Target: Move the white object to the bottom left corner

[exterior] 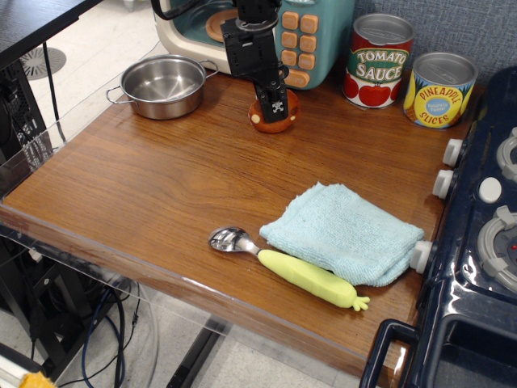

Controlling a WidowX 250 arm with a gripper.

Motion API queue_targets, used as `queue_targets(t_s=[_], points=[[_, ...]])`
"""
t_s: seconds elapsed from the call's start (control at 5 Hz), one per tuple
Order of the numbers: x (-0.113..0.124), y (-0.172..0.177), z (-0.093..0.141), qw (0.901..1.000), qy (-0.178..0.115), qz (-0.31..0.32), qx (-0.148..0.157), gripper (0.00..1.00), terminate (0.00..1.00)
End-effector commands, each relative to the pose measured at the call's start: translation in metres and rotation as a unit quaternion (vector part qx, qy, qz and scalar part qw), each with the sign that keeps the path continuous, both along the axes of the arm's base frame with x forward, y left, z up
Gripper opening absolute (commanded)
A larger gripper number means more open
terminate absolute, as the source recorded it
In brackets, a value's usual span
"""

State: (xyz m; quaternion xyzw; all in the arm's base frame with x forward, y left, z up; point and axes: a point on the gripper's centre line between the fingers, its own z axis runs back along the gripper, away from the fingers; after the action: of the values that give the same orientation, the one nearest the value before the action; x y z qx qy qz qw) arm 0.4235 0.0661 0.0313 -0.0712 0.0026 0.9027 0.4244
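The white object is a small toy mushroom (262, 120) with a reddish-brown cap and cream spots. It sits at the back middle of the wood-grain table, just in front of the toy microwave. My black gripper (275, 106) comes down from above and its fingers are closed around the mushroom, hiding its top and stem. The bottom left corner (20, 204) of the tabletop, edged by a clear acrylic rim, lies far to the front left of the gripper.
A steel pot (164, 85) stands at the back left. A teal toy microwave (323, 32), a tomato sauce can (380, 61) and a pineapple can (439, 89) line the back. A light-blue cloth (343, 234) and a yellow-green-handled spoon (291, 267) lie front right. A toy stove (485, 242) borders the right.
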Motion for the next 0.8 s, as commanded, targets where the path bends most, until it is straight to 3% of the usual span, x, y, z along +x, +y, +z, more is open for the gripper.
queue_targets(t_s=[0.0, 0.2, 0.4, 0.6], points=[[-0.017, 0.011, 0.054, 0.9968, -0.078, 0.006, 0.017, 0.00, 0.00], [-0.045, 0.025, 0.082, 0.9926, -0.119, 0.025, 0.002, 0.00, 0.00], [-0.072, 0.047, 0.089, 0.9894, -0.127, 0.068, 0.018, 0.00, 0.00], [-0.094, 0.071, 0.076, 0.9869, -0.113, 0.110, 0.033, 0.00, 0.00]])
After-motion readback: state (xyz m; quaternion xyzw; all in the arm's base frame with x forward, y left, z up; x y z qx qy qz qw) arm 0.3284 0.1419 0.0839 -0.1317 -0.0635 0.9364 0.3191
